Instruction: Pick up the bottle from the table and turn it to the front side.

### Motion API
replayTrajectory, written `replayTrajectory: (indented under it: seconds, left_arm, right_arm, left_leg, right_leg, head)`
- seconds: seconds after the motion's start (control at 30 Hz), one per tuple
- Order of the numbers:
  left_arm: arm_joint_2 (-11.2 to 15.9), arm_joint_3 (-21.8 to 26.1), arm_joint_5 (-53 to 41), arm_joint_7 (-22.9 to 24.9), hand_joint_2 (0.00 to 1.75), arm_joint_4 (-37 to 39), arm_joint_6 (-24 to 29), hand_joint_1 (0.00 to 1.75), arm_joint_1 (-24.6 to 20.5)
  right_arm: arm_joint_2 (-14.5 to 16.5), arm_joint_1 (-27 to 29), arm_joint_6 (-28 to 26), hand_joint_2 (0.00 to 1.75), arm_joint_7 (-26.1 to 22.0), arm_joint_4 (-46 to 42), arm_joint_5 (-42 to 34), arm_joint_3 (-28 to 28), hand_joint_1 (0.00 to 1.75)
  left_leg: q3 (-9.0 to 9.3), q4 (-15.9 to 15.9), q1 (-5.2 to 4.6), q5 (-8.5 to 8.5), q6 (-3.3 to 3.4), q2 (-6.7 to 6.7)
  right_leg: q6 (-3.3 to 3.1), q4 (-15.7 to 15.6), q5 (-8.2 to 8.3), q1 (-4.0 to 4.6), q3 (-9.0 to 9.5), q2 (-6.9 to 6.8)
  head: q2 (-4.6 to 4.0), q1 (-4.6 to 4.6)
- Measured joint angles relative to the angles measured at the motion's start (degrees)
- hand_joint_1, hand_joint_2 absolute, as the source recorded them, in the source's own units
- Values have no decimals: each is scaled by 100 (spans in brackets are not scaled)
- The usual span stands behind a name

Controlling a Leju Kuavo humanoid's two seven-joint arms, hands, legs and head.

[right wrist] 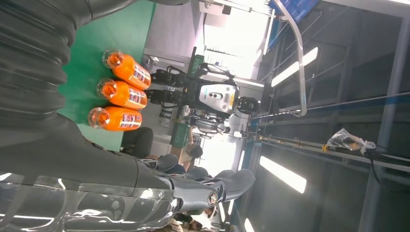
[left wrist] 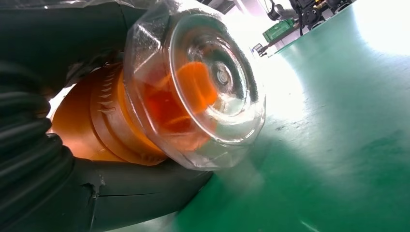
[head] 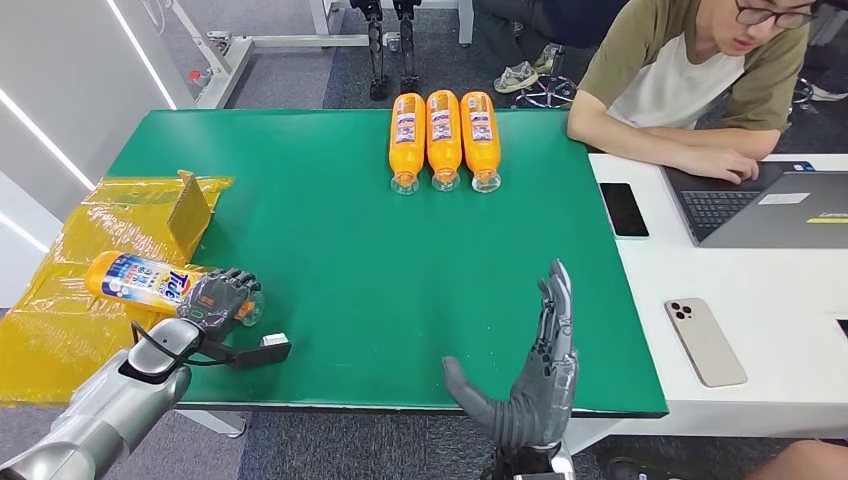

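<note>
1. Green table (head: pixel 380 260) carries three orange bottles (head: pixel 444 138) lying side by side at its far edge.
2. Right hand (head: pixel 535 375) is upright over the near edge, fingers spread, holding nothing.
3. Left hand (head: pixel 215 297) grips the orange bottle (head: pixel 140 277) at its clear-capped end, at the table's left edge.

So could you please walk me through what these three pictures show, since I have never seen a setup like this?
It is a humanoid robot with two silver arms ending in many-fingered hands. The wide picture looks down from its head; the other two come from cameras at its wrists, so they appear turned. The left hand grips an orange bottle at the edge of the green table, beside yellow wrapping; the left wrist view shows its clear cap close up. The right hand is open and holds nothing. Three more orange bottles lie side by side at the far edge. A person sits by a laptop.
</note>
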Motion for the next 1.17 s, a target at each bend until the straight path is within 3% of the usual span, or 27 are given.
replayTrajectory:
  seconds: [0.07,0.13,0.17,0.27,0.37,0.47,0.53,0.6,0.67,0.77,0.9,1.17]
  left_arm:
    - [0,1,2,1,175,0,2,56,1]
    - [-2,12,46,4,175,0,37,5,8]
    - [-9,38,100,8,175,0,79,0,18]
    - [-58,203,367,2,175,0,296,0,80]
    - [-192,582,1035,-340,175,-5,952,0,197]
    - [-557,1345,1370,-1461,175,-454,1797,0,540]
    - [-938,2230,1418,-2611,175,-1381,2145,0,892]
    - [-1244,3290,1626,-3215,175,-2239,2287,0,1131]
    - [-1420,4123,1741,-3224,175,-2761,2303,0,1273]
    - [-1671,4651,1734,-3205,175,-3275,2302,0,1435]
    - [-1849,4911,1899,-3205,175,-3677,2302,0,1540]
    - [-2002,4909,2607,-3205,175,-4223,2299,0,1622]
  right_arm:
    - [0,0,0,175,0,0,0,0,0]
    - [-1,0,-1,175,0,1,-3,0,0]
    - [-2,0,-1,175,0,2,-5,0,0]
    - [-4,2,-1,175,1,12,-9,1,0]
    - [-7,13,-1,175,-1,21,21,-3,0]
    - [-7,45,-1,175,-1,20,33,-22,0]
    - [-7,43,-2,175,0,25,3,-23,0]
    - [-7,34,-2,175,0,32,-20,-16,0]
    - [-7,31,-2,175,-1,34,-28,-13,0]
    - [-7,28,-2,175,-2,35,-19,-14,0]
    - [-7,31,-2,175,-2,33,-5,-20,0]
    - [-7,32,-2,175,-2,33,-4,-26,0]
  left_leg:
    - [0,0,0,0,0,0]
    - [1,0,0,0,0,0]
    - [1,0,0,0,0,1]
    - [2,0,0,0,0,3]
    - [-2,3,0,0,0,9]
    - [-11,8,-10,-1,1,19]
    - [-28,7,-12,-3,1,29]
    - [-29,5,-8,-21,-5,80]
    - [-10,5,-10,-41,-7,128]
    - [-13,5,-5,-37,3,84]
    - [-21,5,0,-34,3,62]
    - [-21,4,0,-34,3,60]
  right_leg:
    - [0,0,0,0,1,0]
    - [0,0,0,0,1,0]
    - [0,0,0,0,1,0]
    - [0,0,0,0,-2,3]
    - [-1,-1,1,0,-11,8]
    - [-2,-2,6,-11,-28,18]
    - [-2,-1,8,-16,-41,28]
    - [-4,-1,13,-15,-49,79]
    - [-2,-4,13,-17,-50,126]
    - [8,-5,-4,-11,-42,87]
    - [3,-3,-9,-5,-40,64]
    - [3,-4,-10,-3,-41,62]
  head:
    - [0,0]
    - [0,1]
    - [0,1]
    - [0,0]
    - [0,1]
    - [0,-3]
    - [0,13]
    - [0,29]
    - [0,18]
    - [0,16]
    - [0,15]
    - [0,15]
